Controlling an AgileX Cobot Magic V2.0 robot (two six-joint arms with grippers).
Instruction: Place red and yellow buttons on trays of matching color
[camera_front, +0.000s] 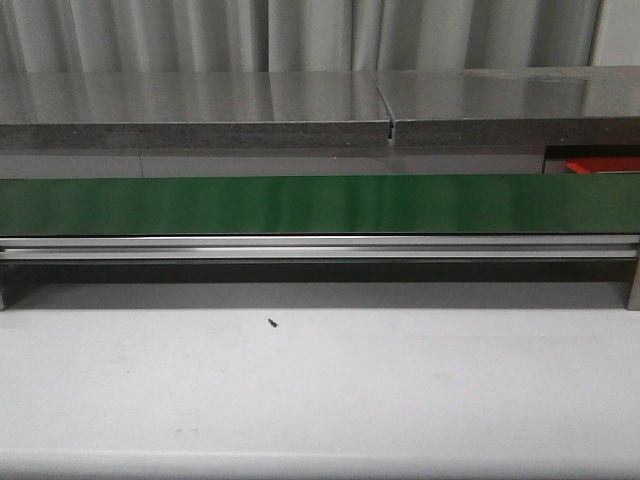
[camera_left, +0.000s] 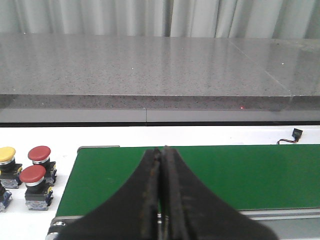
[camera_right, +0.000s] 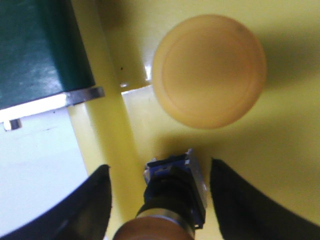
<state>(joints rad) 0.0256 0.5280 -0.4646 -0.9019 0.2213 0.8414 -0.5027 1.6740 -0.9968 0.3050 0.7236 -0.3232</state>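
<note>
Right wrist view: yellow button (camera_right: 172, 200) lying sideways in yellow tray (camera_right: 280, 150).

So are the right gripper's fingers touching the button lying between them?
Apart. In the right wrist view, yellow tray surface shows on both sides between the open fingers and the button lying between them.
</note>
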